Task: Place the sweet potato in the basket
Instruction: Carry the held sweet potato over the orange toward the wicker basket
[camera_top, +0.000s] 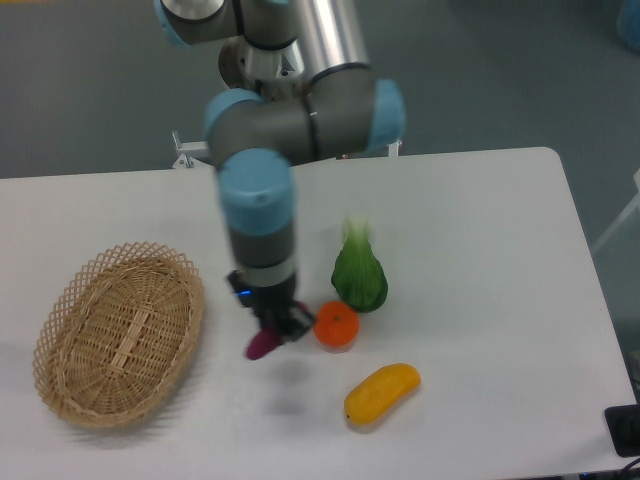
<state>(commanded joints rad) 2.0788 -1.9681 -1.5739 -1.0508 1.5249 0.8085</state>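
Note:
The sweet potato (262, 345) is a small magenta-purple tuber. It hangs from my gripper (277, 330), which is shut on it and holds it above the white table; a faint shadow lies on the table below it. Only the lower left end of the tuber and a bit of its other end show, the rest is hidden by the fingers. The basket (120, 332) is an oval tan wicker basket at the left of the table, empty inside. My gripper is to the right of the basket's rim, with a small gap between them.
A round orange (337, 325) sits just right of the gripper, nearly touching it. A green leafy vegetable (359, 272) stands behind the orange. A yellow-orange oblong fruit (381, 393) lies at the front right. The table's front edge is near.

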